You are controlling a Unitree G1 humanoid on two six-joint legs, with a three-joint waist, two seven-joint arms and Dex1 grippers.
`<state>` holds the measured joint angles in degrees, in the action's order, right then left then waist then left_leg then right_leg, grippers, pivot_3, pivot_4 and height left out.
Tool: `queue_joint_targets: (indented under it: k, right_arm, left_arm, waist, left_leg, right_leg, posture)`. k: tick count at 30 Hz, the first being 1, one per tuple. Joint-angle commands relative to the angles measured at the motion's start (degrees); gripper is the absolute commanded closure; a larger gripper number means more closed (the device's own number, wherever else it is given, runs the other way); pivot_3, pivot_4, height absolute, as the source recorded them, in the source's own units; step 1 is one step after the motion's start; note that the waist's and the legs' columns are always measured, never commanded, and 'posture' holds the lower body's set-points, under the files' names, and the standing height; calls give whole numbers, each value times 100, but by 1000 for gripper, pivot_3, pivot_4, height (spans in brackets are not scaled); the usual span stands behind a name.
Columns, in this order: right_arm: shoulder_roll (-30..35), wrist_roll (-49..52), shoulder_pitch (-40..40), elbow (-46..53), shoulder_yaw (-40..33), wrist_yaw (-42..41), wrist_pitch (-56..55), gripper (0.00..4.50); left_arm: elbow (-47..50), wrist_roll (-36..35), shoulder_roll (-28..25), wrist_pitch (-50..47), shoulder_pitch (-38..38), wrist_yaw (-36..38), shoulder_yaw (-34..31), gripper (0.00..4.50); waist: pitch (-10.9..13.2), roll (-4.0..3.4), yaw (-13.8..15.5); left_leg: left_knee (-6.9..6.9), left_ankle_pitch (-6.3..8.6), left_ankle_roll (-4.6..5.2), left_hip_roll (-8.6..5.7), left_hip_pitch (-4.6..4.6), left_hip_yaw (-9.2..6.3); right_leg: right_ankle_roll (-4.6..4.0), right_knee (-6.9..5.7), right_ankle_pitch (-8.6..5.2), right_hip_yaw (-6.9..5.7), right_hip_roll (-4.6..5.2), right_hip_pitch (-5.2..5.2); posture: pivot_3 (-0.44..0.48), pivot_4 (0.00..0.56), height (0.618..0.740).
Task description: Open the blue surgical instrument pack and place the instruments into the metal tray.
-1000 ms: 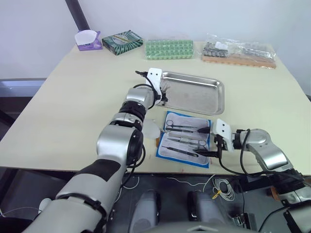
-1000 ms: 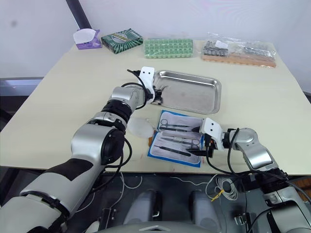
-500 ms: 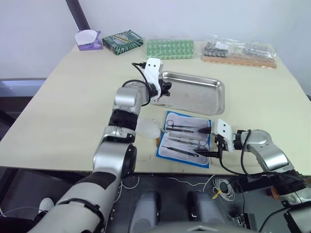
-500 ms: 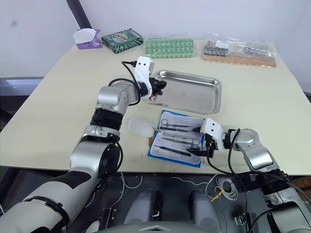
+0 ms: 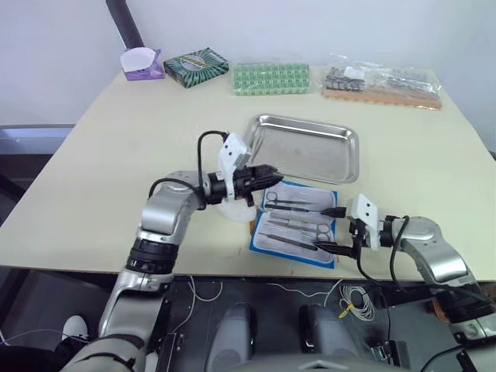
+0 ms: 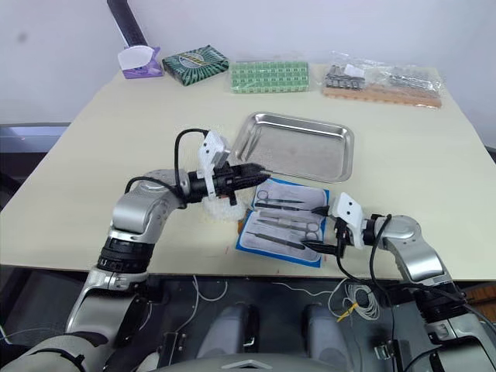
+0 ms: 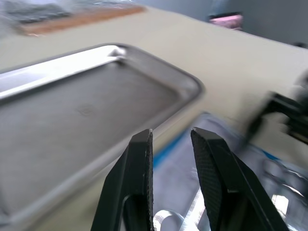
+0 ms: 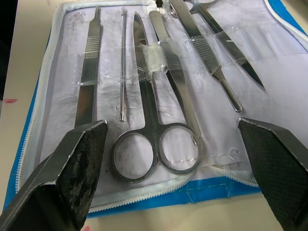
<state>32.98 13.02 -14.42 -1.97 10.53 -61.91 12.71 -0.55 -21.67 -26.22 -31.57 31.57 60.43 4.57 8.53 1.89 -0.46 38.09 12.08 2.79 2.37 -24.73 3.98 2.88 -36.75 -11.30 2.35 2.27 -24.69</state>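
Observation:
The blue surgical instrument pack [image 5: 295,224] lies unfolded near the table's front edge, whitish lining up. Several instruments [image 8: 153,137] are strapped in it: scissors, tweezers and a thin probe. Just behind the pack sits the metal tray [image 5: 307,147], with a thin metal instrument at its left end. My left gripper [image 5: 267,172] points to the right, low over the pack's far left corner by the tray's near rim [image 7: 159,120]. Its fingers [image 7: 142,159] stand a narrow gap apart with nothing between them. My right gripper [image 5: 329,229] is wide open at the pack's right edge, fingers straddling the scissor handles.
A crumpled whitish sheet [image 5: 232,209] lies under my left wrist, left of the pack. Along the far edge stand a purple tissue box [image 5: 141,63], a dark green patterned box [image 5: 195,67], a green grid pack [image 5: 271,77] and bagged metal parts [image 5: 381,81].
My left arm dropped its elbow and swung back from the tray's left end; its gripper now points right over the pack's far left corner. The right gripper stayed open at the pack's right edge.

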Motion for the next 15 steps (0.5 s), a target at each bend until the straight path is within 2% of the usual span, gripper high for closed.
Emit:
queue_joint_targets:
  k: [1, 5, 6, 10, 15]
  right_arm:
    - [28, -36, 184, -94, 31, -8, 7, 0]
    - [28, -9, 212, -61, -6, -13, -84, 0]
    - [30, 5, 218, -48, -17, -14, -92, 0]
    - [56, 46, 257, 9, -59, -14, -121, 0]
    - [71, 102, 303, 62, -126, -25, -121, 0]
  left_arm:
    - [172, -351, -394, 257, -25, 693, -224, 1992]
    - [80, -482, -915, 502, -161, 1251, -366, 276]
    - [77, -540, -1069, 552, -218, 1429, -437, 75]
    - [31, -740, -1587, 631, -401, 1869, -730, 75]
    - [-88, -657, -1969, 638, -411, 1944, -809, 75]
  waist:
    - [1, 0, 8]
    - [2, -2, -6]
    - [2, -2, -5]
    - [4, -5, -16]
    - [6, -7, 0]
  left_leg:
    - [0, 0, 0, 3, 0, -4]
    - [-1, 0, 0, 2, 0, -8]
    - [-2, 0, 0, 3, -1, -10]
    - [-3, 0, 0, 11, -1, -19]
    - [-3, 0, 0, 10, -2, -26]
  right_leg:
    - [0, 0, 0, -1, 1, 0]
    - [0, 1, -1, 0, 2, -1]
    - [0, 2, -1, 0, 2, -2]
    - [1, 3, -1, 1, 4, -5]
    - [2, 4, -2, -3, 12, -5]
  posture:
    - [0, 150, 740]
    - [0, 150, 740]
    - [0, 150, 740]
    - [0, 150, 740]
    - [0, 150, 740]
